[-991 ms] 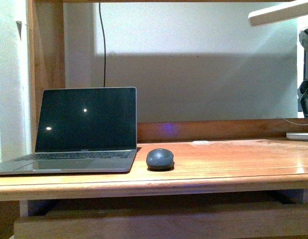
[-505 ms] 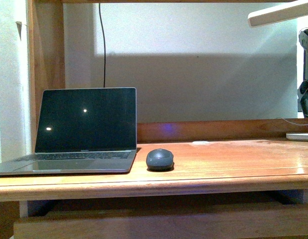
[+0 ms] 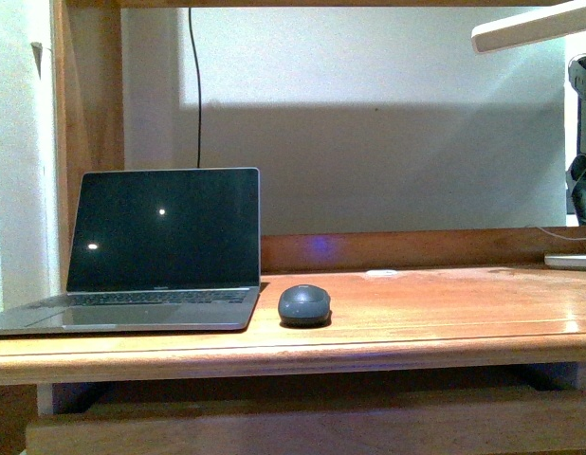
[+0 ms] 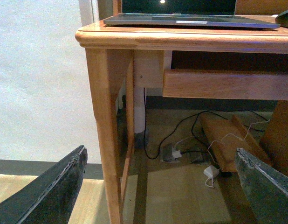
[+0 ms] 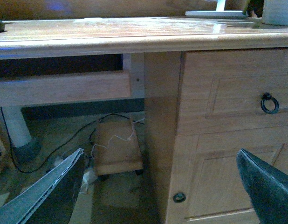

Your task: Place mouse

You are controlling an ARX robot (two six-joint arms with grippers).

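Reading the step: I judge the placing done or close to it, since the mouse (image 3: 304, 303) sits flat on the wooden surface (image 3: 445, 308), free of any hand.
Left hand: I see my left hand (image 4: 158, 186) low, below the surface's edge, fingers (image 4: 55, 189) spread wide apart with nothing between them.
Laptop: open at the left of the surface, its screen dark; I mark it at laptop (image 3: 155, 251).
Mouse position: just beside the laptop's right front corner; I cannot tell whether they touch.
Right hand: my right hand (image 5: 160, 186) is also down in front of the desk, near the drawer (image 5: 237, 88), fingers well apart and empty.
Next move: my guess is little remains beyond keeping both arms clear; if the mouse must shift, one hand has to rise above the edge first.
Lamp: only part of the lamp (image 3: 535, 27) shows at far right, cut off by the frame.
Hidden: neither arm appears in the front view, and each wrist view catches only a sliver of the mouse at its border.
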